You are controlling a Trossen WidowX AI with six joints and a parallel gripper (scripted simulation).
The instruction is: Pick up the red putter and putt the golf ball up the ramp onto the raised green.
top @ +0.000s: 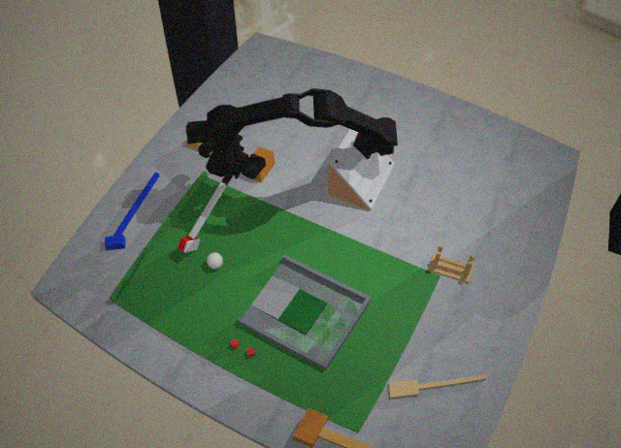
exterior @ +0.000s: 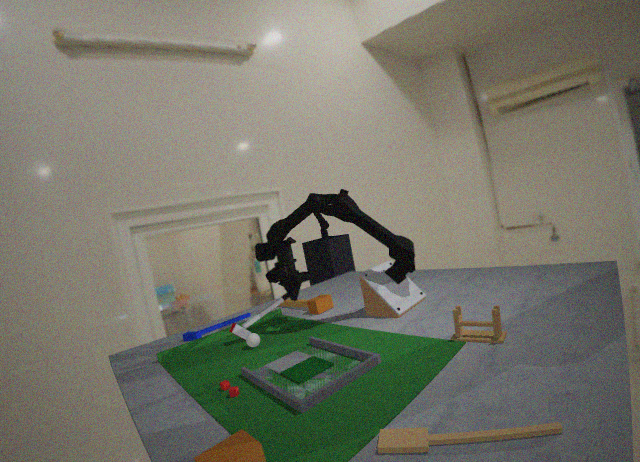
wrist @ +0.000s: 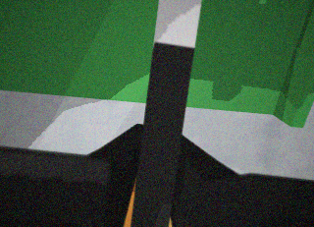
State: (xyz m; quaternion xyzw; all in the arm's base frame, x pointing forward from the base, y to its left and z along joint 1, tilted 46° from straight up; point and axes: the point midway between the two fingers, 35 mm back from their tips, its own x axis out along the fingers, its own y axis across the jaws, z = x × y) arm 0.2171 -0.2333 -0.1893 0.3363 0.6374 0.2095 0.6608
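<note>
My gripper is shut on the red putter's black grip. The putter slants down, with a pale shaft and a red-and-white head. Its head is just above or on the green mat; which, I cannot tell. The white golf ball rests on the mat beside the head, on the ramp side, with a small gap in the top view. Beyond it are the grey ramp and the dark green square, inside low grey walls.
A blue putter lies left of the mat. Two red cubes sit near the ramp. An orange mallet lies behind the gripper, another at the front. A wooden rack and paddle are right.
</note>
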